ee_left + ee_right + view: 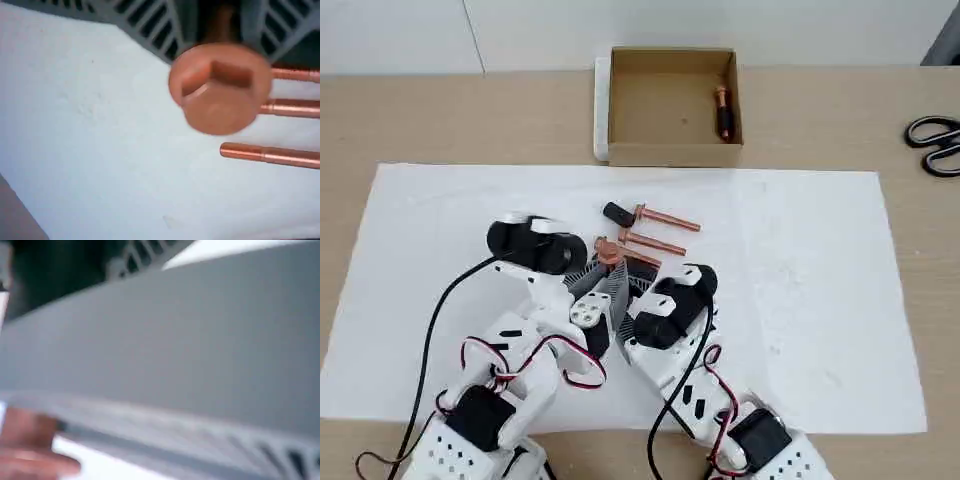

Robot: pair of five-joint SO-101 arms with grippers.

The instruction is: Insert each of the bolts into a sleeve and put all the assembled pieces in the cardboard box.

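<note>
A bolt [220, 87] is clamped in the left gripper [604, 268]; the right gripper [638, 278] (state cannot be told) is set just beside. Beyond, loose bolts [665, 218] and a sleeve [617, 213] are laid on paper [800, 280]. Farthest, one assembled piece [723, 112] is noted inside the cardboard box [665, 155].

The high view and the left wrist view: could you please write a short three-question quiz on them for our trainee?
1. True or false: the cardboard box is empty.
2. What lies near the right edge of the table? A: scissors. B: a cup. C: a roll of tape.
3. Fill in: the left tool holds a copper ___ above the white sheet.

Key
1. False: one assembled piece lies in it, by its right wall.
2. A.
3. bolt.
</note>
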